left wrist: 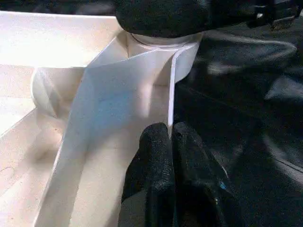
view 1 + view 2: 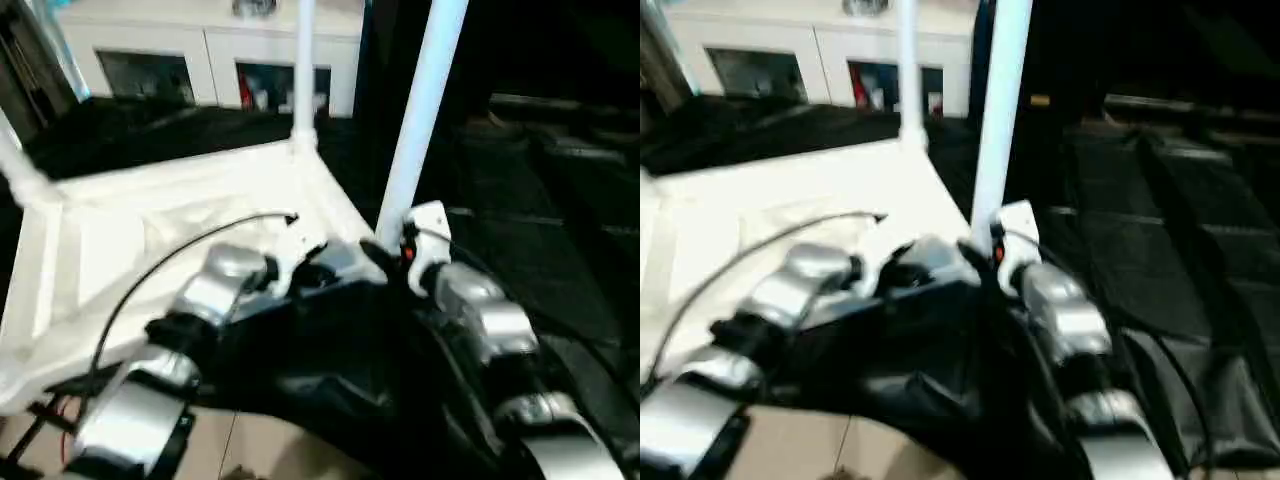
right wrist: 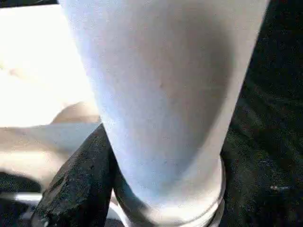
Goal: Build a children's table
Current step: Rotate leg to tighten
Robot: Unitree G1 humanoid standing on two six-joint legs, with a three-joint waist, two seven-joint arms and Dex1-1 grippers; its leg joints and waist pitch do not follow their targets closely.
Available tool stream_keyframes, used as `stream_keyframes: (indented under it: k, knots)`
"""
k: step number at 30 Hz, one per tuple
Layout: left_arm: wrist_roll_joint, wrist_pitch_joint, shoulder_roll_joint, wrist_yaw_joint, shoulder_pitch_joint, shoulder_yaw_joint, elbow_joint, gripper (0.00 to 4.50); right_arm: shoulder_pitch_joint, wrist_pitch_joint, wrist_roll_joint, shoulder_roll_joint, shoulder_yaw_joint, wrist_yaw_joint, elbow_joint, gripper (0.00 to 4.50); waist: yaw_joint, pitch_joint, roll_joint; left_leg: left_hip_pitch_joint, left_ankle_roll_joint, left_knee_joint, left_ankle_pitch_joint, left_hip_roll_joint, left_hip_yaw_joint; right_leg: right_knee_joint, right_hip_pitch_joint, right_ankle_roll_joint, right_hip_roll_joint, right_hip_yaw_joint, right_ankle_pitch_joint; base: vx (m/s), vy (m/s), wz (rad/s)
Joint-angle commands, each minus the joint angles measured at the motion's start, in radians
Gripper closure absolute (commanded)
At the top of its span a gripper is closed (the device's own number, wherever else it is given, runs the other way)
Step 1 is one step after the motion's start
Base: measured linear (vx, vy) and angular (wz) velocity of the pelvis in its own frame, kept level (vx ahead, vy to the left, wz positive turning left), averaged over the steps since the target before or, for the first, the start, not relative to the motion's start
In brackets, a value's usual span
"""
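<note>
The children's table (image 2: 150, 230) lies upside down ahead of the robot. One leg (image 2: 305, 70) stands seated at the twelve o'clock corner, another at ten o'clock. The right gripper (image 3: 142, 189) pinches a third leg (image 2: 420, 110) at its one o'clock socket; the left gripper (image 1: 171, 142), fingers pressed together, clamps the table's rim. At least seating this leg remains.

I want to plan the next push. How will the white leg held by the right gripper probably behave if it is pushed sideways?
The leg is a smooth, tapered tube, so it is probably stiff but slippery. Long and upright in the corner socket, it may tilt if not fully seated. The tabletop, upside down and pinched by the left gripper, probably stays put.
</note>
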Motion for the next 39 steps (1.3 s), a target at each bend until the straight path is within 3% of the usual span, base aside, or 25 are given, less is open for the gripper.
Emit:
stream_keyframes:
  k: [1, 4, 11, 16, 18, 21, 27, 30, 39]
  knots:
    - [-0.012, -0.024, -0.059, 0.063, -0.058, 0.013, -0.019, 4.5, 0.006, 0.005, -0.009, 0.091, 0.096, 0.061, 0.047, 1.82, 0.0, -0.071, -0.001, 0.0, 0.03, -0.071, -0.165, 0.038, -0.014, -0.081, 0.056, -0.146, -0.079, 0.063, -0.313, 0.0, 0.0, 0.0]
    - [-0.014, -0.054, -0.054, 0.019, -0.046, -0.003, -0.033, 4.5, 0.002, -0.008, -0.002, 0.095, 0.099, 0.129, 0.033, 1.13, 0.0, -0.072, -0.004, -0.002, 0.045, -0.072, -0.149, 0.04, -0.013, -0.075, 0.059, -0.163, -0.078, 0.064, -0.263, 0.0, 0.0, 0.0]
    - [-0.03, -0.095, 0.014, -0.131, 0.011, -0.031, -0.097, 4.5, 0.025, -0.03, 0.012, -0.009, 0.134, 0.304, -0.012, 0.56, -0.006, -0.073, -0.003, -0.006, 0.064, -0.07, -0.144, 0.042, -0.013, -0.069, 0.065, -0.185, -0.08, 0.065, -0.23, 0.0, 0.0, 0.0]
    - [-0.062, -0.114, 0.059, -0.26, 0.045, -0.042, -0.143, 4.5, 0.063, -0.02, 0.034, -0.099, 0.157, 0.478, -0.087, 0.56, -0.007, -0.075, 0.001, -0.005, 0.09, -0.068, -0.122, 0.046, -0.012, -0.059, 0.065, -0.22, -0.078, 0.067, -0.152, 0.0, 0.0, 0.0]
    - [-0.078, -0.124, 0.079, -0.319, 0.06, -0.044, -0.166, 4.5, 0.074, -0.011, 0.034, -0.139, 0.166, 0.556, -0.116, 0.56, -0.006, -0.073, 0.001, -0.004, 0.091, -0.068, -0.129, 0.046, -0.011, -0.06, 0.063, -0.228, -0.077, 0.066, -0.159, 0.0, 0.0, 0.0]
    - [-0.092, -0.141, 0.123, -0.41, 0.081, -0.056, -0.198, 4.5, 0.101, -0.005, 0.043, -0.224, 0.2, 0.694, -0.177, 0.56, 0.014, -0.071, 0.001, -0.002, 0.093, -0.068, -0.147, 0.05, -0.007, -0.063, 0.061, -0.211, -0.076, 0.066, -0.198, 0.0, 0.0, 0.0]
    - [-0.087, -0.159, 0.18, -0.475, 0.102, -0.068, -0.216, 4.5, 0.134, -0.022, 0.039, -0.296, 0.244, 0.801, -0.234, 0.56, 0.024, -0.068, -0.002, 0.003, 0.066, -0.07, -0.174, 0.049, -0.008, -0.075, 0.055, -0.173, -0.079, 0.067, -0.301, 0.0, 0.0, 0.0]
    - [-0.089, -0.16, 0.198, -0.502, 0.111, -0.07, -0.226, 4.5, 0.141, -0.01, 0.047, -0.302, 0.242, 0.82, -0.248, 0.56, 0.025, -0.069, -0.003, 0.0, 0.064, -0.071, -0.167, 0.049, -0.01, -0.073, 0.057, -0.169, -0.079, 0.065, -0.302, 0.0, 0.0, 0.0]
    - [-0.094, -0.152, 0.216, -0.521, 0.127, -0.071, -0.242, 4.5, 0.153, 0.027, 0.074, -0.295, 0.247, 0.847, -0.272, 1.27, 0.031, -0.07, -0.003, 0.0, 0.061, -0.071, -0.148, 0.049, -0.009, -0.068, 0.056, -0.182, -0.079, 0.066, -0.262, 0.0, 0.0, 0.0]
